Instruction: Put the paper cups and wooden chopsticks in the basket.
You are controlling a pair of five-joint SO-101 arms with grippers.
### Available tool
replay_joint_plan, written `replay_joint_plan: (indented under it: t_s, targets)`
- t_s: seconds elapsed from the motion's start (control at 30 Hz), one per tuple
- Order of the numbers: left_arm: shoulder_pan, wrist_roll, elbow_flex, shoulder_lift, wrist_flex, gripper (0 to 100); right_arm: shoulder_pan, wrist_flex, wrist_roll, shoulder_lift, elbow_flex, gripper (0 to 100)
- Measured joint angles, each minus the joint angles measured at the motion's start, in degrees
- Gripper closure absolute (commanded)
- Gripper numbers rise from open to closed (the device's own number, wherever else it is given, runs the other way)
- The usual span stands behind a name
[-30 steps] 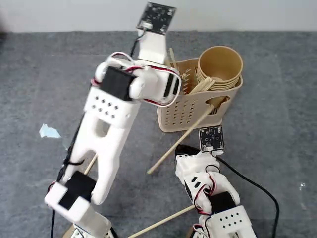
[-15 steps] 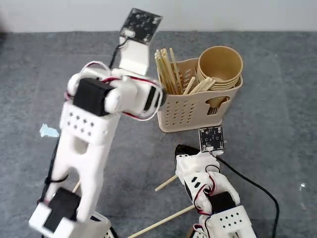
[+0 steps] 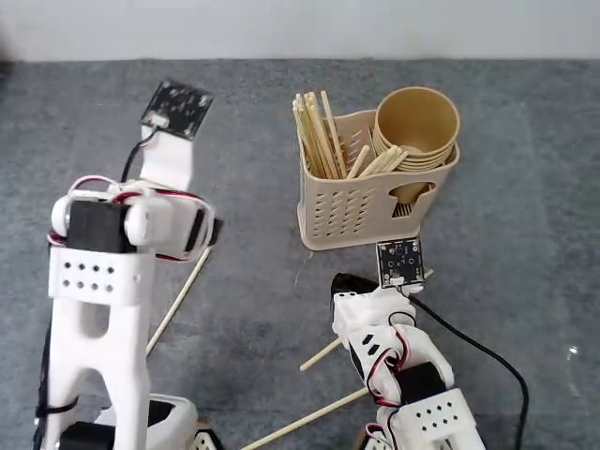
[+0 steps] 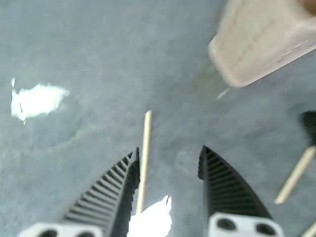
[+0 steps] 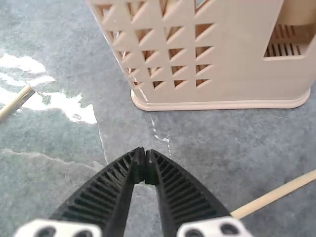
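Note:
The beige basket [image 3: 349, 211] holds stacked paper cups [image 3: 417, 120] and a bunch of wooden chopsticks [image 3: 317, 133]. A loose chopstick [image 3: 178, 300] lies on the grey mat beside the left arm. In the left wrist view that chopstick [image 4: 144, 153] lies between the fingers of my open left gripper [image 4: 169, 154], close to one finger, with the basket [image 4: 261, 39] farther off. My right gripper [image 5: 144, 152] is shut on nothing, low over the mat just in front of the basket [image 5: 217, 54]. Two more chopsticks [image 3: 322, 352] [image 3: 305, 422] lie by the right arm.
A white scrap [image 4: 37, 98] lies on the mat off to one side of the left gripper. The right arm's black cable [image 3: 487, 361] runs along the mat at the front right. Open mat stretches to the right of the basket.
The left arm has swung away from the basket, to the left and down toward the mat. The chopstick that leaned on the basket now lies by the right arm, which has not moved.

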Motion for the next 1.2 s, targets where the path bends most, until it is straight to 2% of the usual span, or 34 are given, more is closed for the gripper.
replay_joint_plan:
  t_s: [0.1, 0.27, 0.53, 0.77, 1.13, 1.2]
  targets:
    - [-3.69, -4.13, 6.77, 0.0, -3.43, 81, -0.09, 0.0, 0.0, 0.0, 0.0, 98.8]
    - [-5.63, -11.16, 18.37, 0.0, -10.11, 81, -0.09, 0.0, 0.0, 0.0, 0.0, 98.8]
    - [-7.38, -16.0, 28.92, 0.0, -19.16, 81, -0.09, 0.0, 0.0, 0.0, 0.0, 98.8]
    - [-7.12, -16.44, 29.54, 1.76, -21.71, 81, -0.09, 0.0, 0.0, 0.0, 0.0, 98.8]
    - [-6.59, -16.44, 14.51, 29.71, -21.71, 81, -0.09, 0.0, 0.0, 0.0, 0.0, 98.8]
    - [-6.59, -16.44, 12.04, 33.93, -21.71, 84, -0.09, 0.0, 0.0, 0.0, 0.0, 98.8]
